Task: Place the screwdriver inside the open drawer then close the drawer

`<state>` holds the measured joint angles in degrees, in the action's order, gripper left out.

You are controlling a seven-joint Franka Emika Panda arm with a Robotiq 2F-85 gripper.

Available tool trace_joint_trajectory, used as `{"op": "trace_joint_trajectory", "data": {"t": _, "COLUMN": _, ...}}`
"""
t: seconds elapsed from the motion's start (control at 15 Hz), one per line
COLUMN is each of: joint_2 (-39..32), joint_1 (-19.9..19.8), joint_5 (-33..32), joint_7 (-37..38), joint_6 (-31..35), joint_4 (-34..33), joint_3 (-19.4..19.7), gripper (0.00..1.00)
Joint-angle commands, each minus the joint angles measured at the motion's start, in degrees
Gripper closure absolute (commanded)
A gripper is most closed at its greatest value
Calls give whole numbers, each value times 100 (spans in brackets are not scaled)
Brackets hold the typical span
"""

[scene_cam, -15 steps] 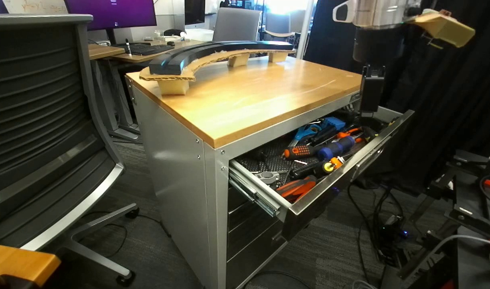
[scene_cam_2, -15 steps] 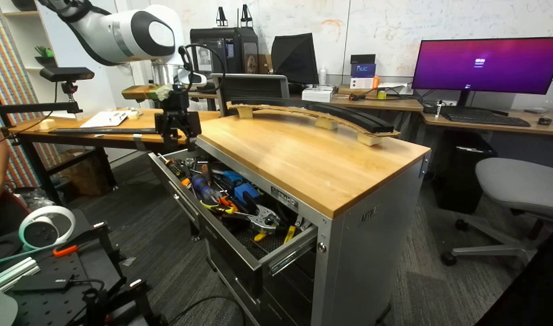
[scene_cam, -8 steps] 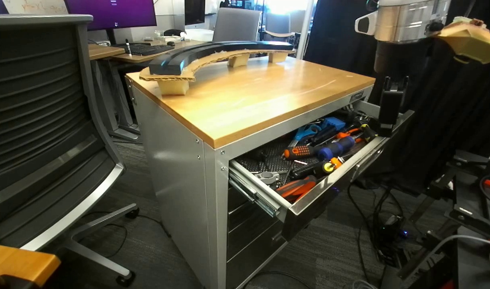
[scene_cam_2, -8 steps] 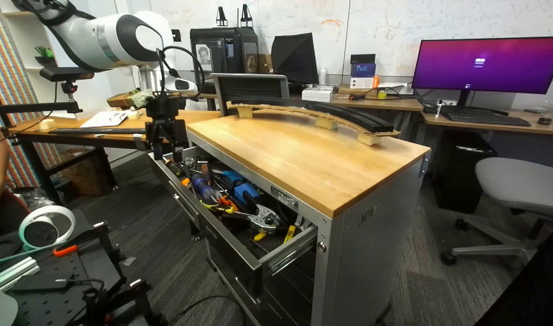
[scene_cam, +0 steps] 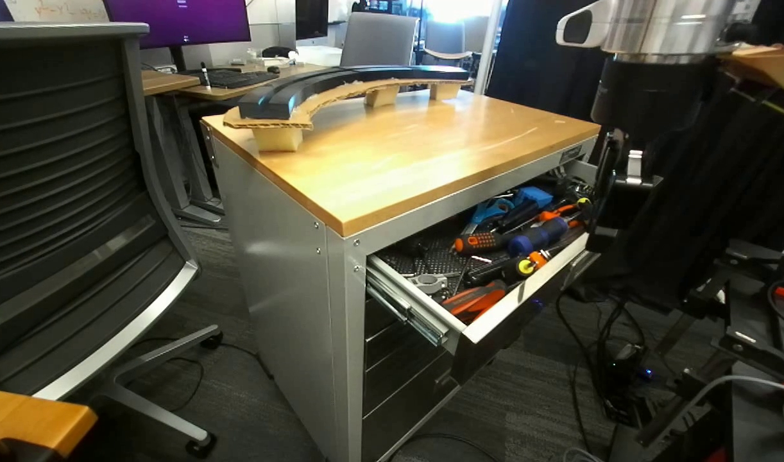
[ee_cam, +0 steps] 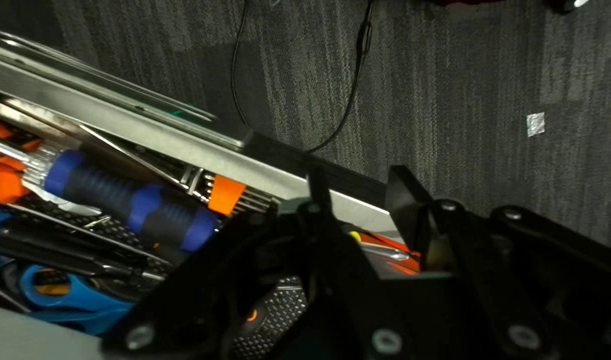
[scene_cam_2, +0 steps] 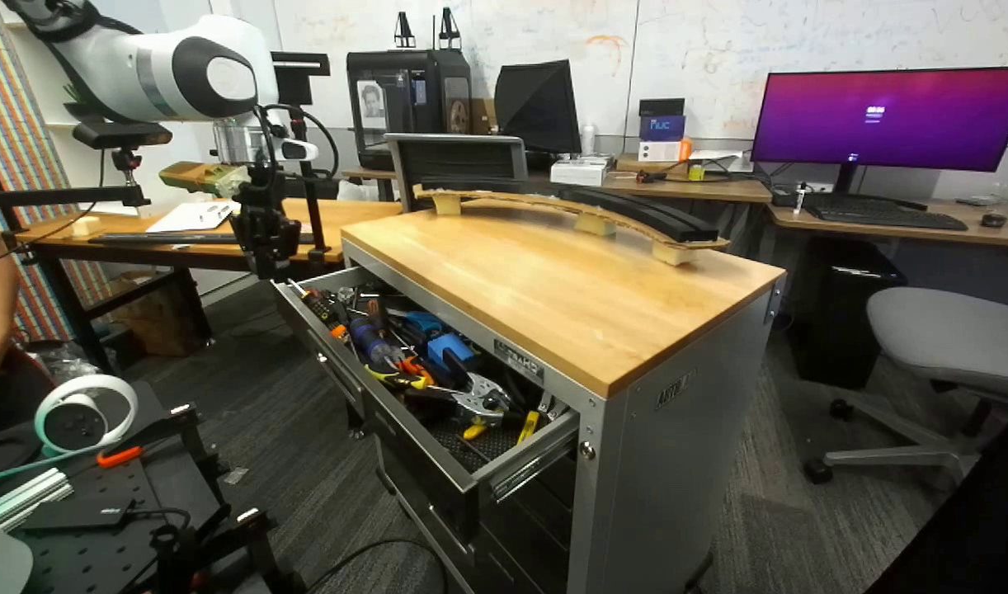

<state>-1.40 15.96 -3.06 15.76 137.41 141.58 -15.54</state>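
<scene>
The drawer [scene_cam: 494, 314] stands pulled out under the wooden top, full of tools, in both exterior views. A small dark tool with an orange ring, which fits the screwdriver [ee_cam: 255, 323], lies on the drawer's black mat in the wrist view, partly hidden behind my gripper [ee_cam: 360, 195]. My jaws are parted, with no object between them; past the gap show the drawer's front wall and orange-handled tools. In an exterior view my gripper [scene_cam_2: 269, 271] hangs at the far end of the drawer front. Whether a finger touches the panel I cannot tell.
A blue-and-black handled tool [ee_cam: 160, 212] and blue scissors [ee_cam: 75, 300] lie in the drawer among several others. On the wooden top [scene_cam: 430, 147] rests a curved dark track [scene_cam: 353, 90] on foam blocks. A chair [scene_cam: 65, 192] and a side table [scene_cam_2: 347, 219] stand near the cabinet.
My gripper has moved outward from over the drawer to its front edge, going lower and then turning. The jaws look narrower than before. The drawer has not moved.
</scene>
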Motion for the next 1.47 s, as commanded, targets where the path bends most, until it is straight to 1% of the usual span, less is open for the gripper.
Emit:
{"op": "trace_joint_trajectory", "data": {"t": 0.0, "joint_2": -308, "joint_1": 49, "joint_5": -183, "joint_7": -65, "joint_6": 402, "joint_4": -67, "joint_3": -28, "gripper": 93}}
{"op": "trace_joint_trajectory", "data": {"t": 0.2, "joint_2": -605, "joint_1": 132, "joint_5": -881, "joint_7": 105, "joint_6": 742, "joint_4": -117, "joint_3": 22, "gripper": 99}}
{"op": "trace_joint_trajectory", "data": {"t": 0.27, "joint_2": -757, "joint_1": 159, "joint_5": -1110, "joint_7": 149, "joint_6": 808, "joint_4": -184, "joint_3": 52, "gripper": 100}}
{"op": "trace_joint_trajectory", "data": {"t": 0.33, "joint_2": -868, "joint_1": 187, "joint_5": -1289, "joint_7": 177, "joint_6": 862, "joint_4": -245, "joint_3": 76, "gripper": 96}}
{"op": "trace_joint_trajectory", "data": {"t": 0.4, "joint_2": -977, "joint_1": 221, "joint_5": -1441, "joint_7": 213, "joint_6": 914, "joint_4": -302, "joint_3": 101, "gripper": 94}}
{"op": "trace_joint_trajectory", "data": {"t": 0.6, "joint_2": -1276, "joint_1": 335, "joint_5": -1623, "joint_7": 183, "joint_6": 962, "joint_4": -517, "joint_3": 149, "gripper": 95}}
{"op": "trace_joint_trajectory", "data": {"t": 0.67, "joint_2": -1344, "joint_1": 392, "joint_5": -1672, "joint_7": 200, "joint_6": 973, "joint_4": -599, "joint_3": 167, "gripper": 94}}
{"op": "trace_joint_trajectory", "data": {"t": 0.73, "joint_2": -1398, "joint_1": 447, "joint_5": -1711, "joint_7": 209, "joint_6": 993, "joint_4": -666, "joint_3": 186, "gripper": 95}}
{"op": "trace_joint_trajectory", "data": {"t": 1.0, "joint_2": -1477, "joint_1": 651, "joint_5": -1940, "joint_7": 271, "joint_6": 996, "joint_4": -904, "joint_3": 253, "gripper": 96}}
{"op": "trace_joint_trajectory", "data": {"t": 1.07, "joint_2": -1493, "joint_1": 698, "joint_5": -1997, "joint_7": 289, "joint_6": 1003, "joint_4": -943, "joint_3": 275, "gripper": 94}}
{"op": "trace_joint_trajectory", "data": {"t": 1.13, "joint_2": -1523, "joint_1": 741, "joint_5": -2088, "joint_7": 318, "joint_6": 1009, "joint_4": -997, "joint_3": 312, "gripper": 95}}
{"op": "trace_joint_trajectory", "data": {"t": 1.4, "joint_2": -1592, "joint_1": 981, "joint_5": -2863, "joint_7": 693, "joint_6": 1067, "joint_4": -1143, "joint_3": 577, "gripper": 95}}
